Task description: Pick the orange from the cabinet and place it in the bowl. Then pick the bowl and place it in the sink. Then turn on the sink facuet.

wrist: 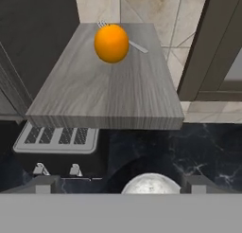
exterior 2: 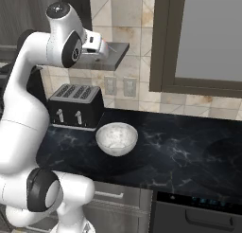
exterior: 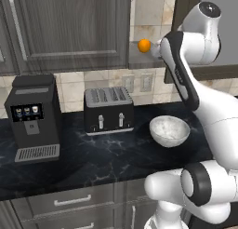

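From the left base view I see the orange (exterior: pixel 144 45) sitting on the grey shelf (exterior: pixel 139 60), the arm's hand just beside it; the bowl (exterior: pixel 169 131) stands on the dark surface (exterior: pixel 93 163) right of the toaster (exterior: pixel 109 110). In the right base view the hand (exterior 2: pixel 97 43) is at the shelf's near end, above the bowl. In the hand view my gripper (wrist: pixel 120 184) stands wide open and empty; I think a fork (wrist: pixel 134 45) lies behind the orange
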Available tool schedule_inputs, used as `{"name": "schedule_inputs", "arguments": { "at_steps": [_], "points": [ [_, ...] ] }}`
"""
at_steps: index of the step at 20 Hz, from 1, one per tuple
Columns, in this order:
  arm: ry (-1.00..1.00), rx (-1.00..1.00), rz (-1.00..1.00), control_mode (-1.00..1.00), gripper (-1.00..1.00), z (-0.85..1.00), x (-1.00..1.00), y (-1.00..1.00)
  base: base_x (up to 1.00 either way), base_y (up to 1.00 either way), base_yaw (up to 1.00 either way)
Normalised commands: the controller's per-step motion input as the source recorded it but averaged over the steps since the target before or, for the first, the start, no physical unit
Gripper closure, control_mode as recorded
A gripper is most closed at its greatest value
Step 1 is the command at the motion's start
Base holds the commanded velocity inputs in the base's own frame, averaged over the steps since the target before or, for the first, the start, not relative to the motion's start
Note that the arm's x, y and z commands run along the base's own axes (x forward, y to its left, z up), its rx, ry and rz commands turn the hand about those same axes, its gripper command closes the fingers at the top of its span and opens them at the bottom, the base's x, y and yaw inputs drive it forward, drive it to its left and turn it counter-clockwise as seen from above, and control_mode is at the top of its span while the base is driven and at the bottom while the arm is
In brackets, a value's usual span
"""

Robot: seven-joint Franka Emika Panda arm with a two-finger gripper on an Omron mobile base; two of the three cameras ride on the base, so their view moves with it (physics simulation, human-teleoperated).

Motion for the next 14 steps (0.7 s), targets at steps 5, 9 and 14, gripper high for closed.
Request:
{"name": "schedule_inputs", "arguments": {
  "at_steps": [5,9,14],
  "points": [
    [0.00,0.00,0.00,-1.00,-1.00,0.00,0.27,0.00,0.00,0.00,0.00],
    [0.00,0.00,0.02,-1.00,-1.00,0.00,0.49,0.08,0.00,0.00,0.00],
    [0.00,0.00,0.11,-1.00,-1.00,0.00,0.53,0.03,0.00,0.00,0.00]
  ]
}}
